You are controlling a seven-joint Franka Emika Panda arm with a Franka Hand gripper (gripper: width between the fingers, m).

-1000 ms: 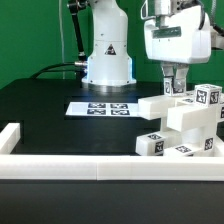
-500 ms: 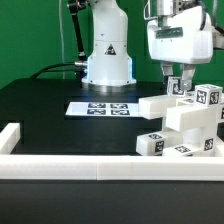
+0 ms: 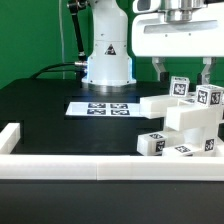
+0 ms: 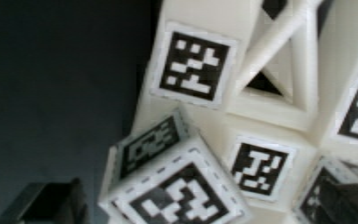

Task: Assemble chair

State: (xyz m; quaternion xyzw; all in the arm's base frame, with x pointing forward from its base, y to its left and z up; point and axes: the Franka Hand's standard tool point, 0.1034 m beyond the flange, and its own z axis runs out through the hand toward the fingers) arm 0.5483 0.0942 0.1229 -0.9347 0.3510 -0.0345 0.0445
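Observation:
The chair is a chunky white stack of tagged slabs and bars at the exterior view's right, near the front border wall. A small tagged block sits on its top. My gripper hangs right above that block with its two fingers spread wide on either side, open and holding nothing. In the wrist view the chair's tagged faces fill the middle and right of the picture. The tagged block lies between the jaws, and one finger shows at each bottom corner.
The marker board lies flat in front of the robot base. A long white border wall runs along the table's front, with a short wall at the exterior view's left.
The gripper has turned about its axis, so the hand now faces the camera broadside. Its fingers, close together around the top block before, now stand wide apart.

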